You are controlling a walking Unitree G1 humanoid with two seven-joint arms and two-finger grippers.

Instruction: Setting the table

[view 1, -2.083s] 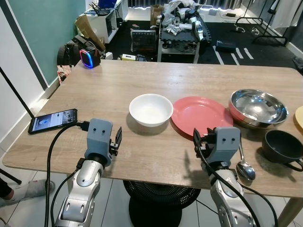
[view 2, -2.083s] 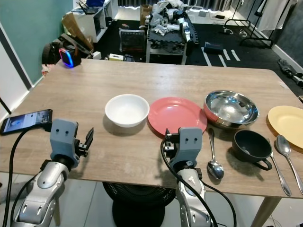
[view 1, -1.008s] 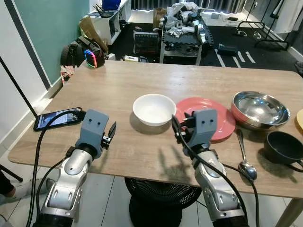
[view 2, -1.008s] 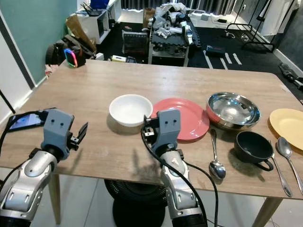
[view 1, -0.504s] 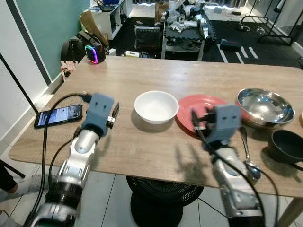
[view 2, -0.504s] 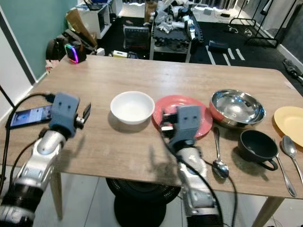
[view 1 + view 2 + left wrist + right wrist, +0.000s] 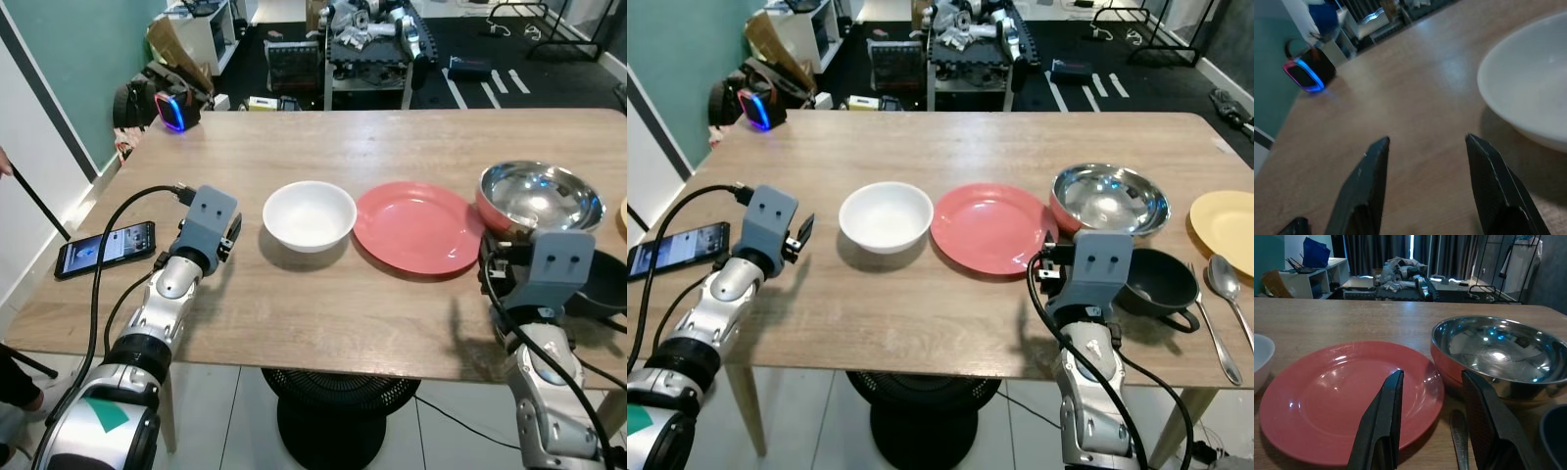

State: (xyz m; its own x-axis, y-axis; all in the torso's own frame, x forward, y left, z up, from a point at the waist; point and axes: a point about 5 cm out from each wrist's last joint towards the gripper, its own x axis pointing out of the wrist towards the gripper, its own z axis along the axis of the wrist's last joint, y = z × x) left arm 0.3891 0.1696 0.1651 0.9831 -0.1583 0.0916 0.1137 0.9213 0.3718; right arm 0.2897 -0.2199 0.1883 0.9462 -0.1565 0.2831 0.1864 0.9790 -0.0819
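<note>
A white bowl (image 7: 886,215), a red plate (image 7: 991,227) and a steel bowl (image 7: 1109,199) stand in a row across the wooden table (image 7: 921,313). A black cup (image 7: 1161,279) sits in front of the steel bowl, with a yellow plate (image 7: 1227,220) and a spoon (image 7: 1225,279) to its right. My left gripper (image 7: 1426,141) is open, low over the table just left of the white bowl (image 7: 1533,98). My right gripper (image 7: 1433,376) is open and empty, pointing between the red plate (image 7: 1342,396) and the steel bowl (image 7: 1498,352), above another spoon (image 7: 1459,431).
A phone (image 7: 676,248) with a cable lies at the table's left edge. A speaker with a blue light (image 7: 754,106) stands on the table at its far left corner. A long utensil (image 7: 1207,328) lies right of the cup. Shelves and clutter fill the floor behind the table.
The camera has shifted. My right arm has moved right, from in front of the red plate to in front of the steel bowl and cup. Both grippers stay open.
</note>
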